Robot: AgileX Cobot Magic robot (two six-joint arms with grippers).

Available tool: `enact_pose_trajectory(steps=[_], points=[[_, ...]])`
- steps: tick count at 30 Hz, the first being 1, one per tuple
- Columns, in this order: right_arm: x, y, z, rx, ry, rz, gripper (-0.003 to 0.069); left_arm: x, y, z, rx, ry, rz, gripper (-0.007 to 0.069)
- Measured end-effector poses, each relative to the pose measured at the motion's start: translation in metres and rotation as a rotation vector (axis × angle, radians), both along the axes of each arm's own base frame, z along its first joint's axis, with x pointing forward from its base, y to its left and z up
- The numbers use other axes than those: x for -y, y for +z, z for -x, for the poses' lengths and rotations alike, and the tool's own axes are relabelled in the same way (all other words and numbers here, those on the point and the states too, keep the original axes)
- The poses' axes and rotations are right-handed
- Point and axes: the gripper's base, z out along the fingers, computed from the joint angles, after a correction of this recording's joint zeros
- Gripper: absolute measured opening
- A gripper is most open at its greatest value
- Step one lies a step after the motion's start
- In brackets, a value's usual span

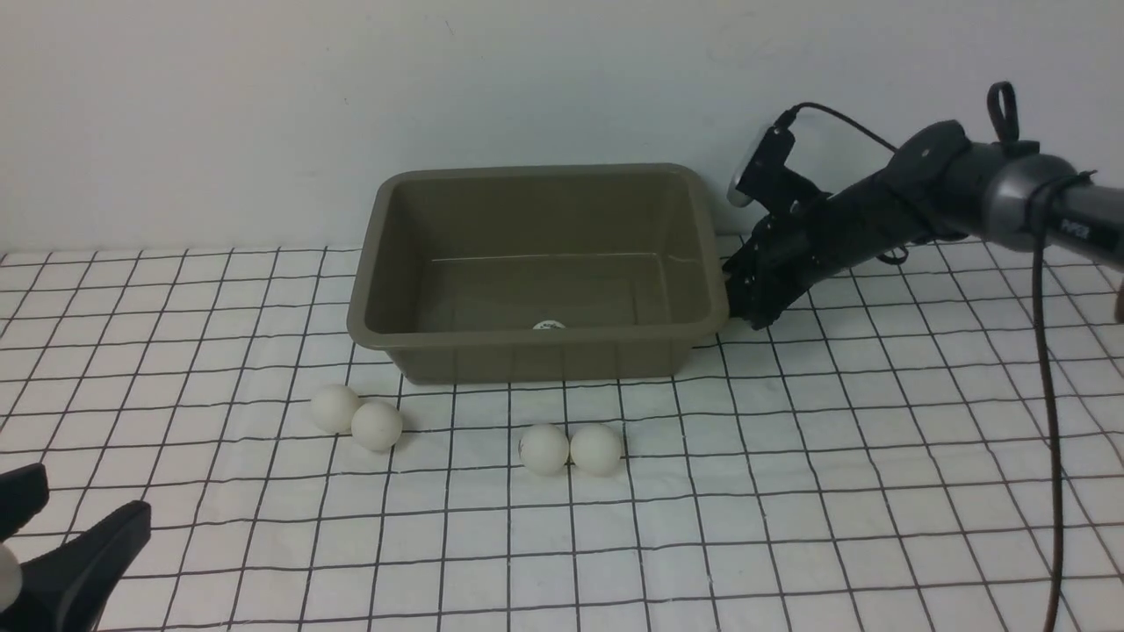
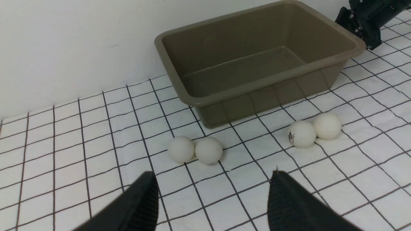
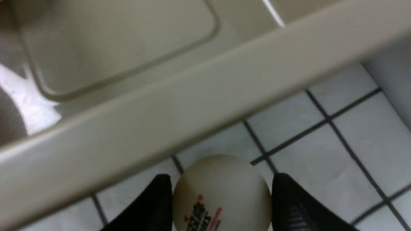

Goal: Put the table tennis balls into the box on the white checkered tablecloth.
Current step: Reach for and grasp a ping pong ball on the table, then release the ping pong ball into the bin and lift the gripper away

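Observation:
The olive-brown box (image 1: 536,351) stands on the white checkered tablecloth (image 1: 790,491) near the back wall. Several table tennis balls lie in front of it: one pair (image 1: 335,407) (image 1: 377,426) and another pair (image 1: 543,448) (image 1: 596,449). My right gripper (image 1: 746,307) is low beside the box's right end. In the right wrist view it (image 3: 221,175) is shut on a table tennis ball (image 3: 221,195) with red print, just outside the box rim (image 3: 192,109); the front view hides that ball. My left gripper (image 2: 213,175) is open and empty, short of the left pair (image 2: 208,150).
A pale wall rises right behind the box. The right arm and its hanging cable (image 1: 1049,395) cross the right side of the cloth. A small white patch (image 1: 547,325) shows inside the box above its front rim.

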Motion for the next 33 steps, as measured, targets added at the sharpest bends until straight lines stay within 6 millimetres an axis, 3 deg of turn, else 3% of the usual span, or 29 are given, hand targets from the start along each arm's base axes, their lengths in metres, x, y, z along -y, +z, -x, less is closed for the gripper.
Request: enact_pose_trajectory(steps=[4,7,11,15,17,19,24,30,33], points=[[0.008,0.006,-0.002,0.000,-0.061,0.008,0.0358,0.000,0.000,0.000,0.000,0.000,0.000,0.0415],[0.036,0.041,-0.004,0.019,-0.180,-0.005,0.0358,0.000,0.000,0.000,0.000,0.000,0.000,0.0415],[0.054,0.089,0.003,0.031,-0.247,-0.150,0.0358,0.000,0.000,0.000,0.000,0.000,0.000,0.0415],[0.035,0.110,0.013,-0.002,-0.134,-0.324,0.0358,0.000,0.000,0.000,0.000,0.000,0.000,0.0415],[0.001,0.118,0.026,-0.069,0.004,-0.453,0.0358,0.000,0.000,0.000,0.000,0.000,0.000,0.0415],[-0.027,0.118,0.035,-0.095,0.078,-0.462,0.0358,0.000,0.000,0.000,0.000,0.000,0.000,0.0415],[-0.060,0.111,0.043,-0.084,0.106,-0.359,0.0358,0.000,0.000,0.000,0.001,0.000,0.000,0.0415],[-0.069,0.107,0.041,-0.064,0.045,-0.301,0.0413,0.000,0.000,0.000,0.001,0.000,0.000,0.0415],[-0.067,0.110,0.036,-0.026,-0.007,-0.306,0.0507,0.000,0.000,0.000,0.001,0.000,-0.001,0.0415]])
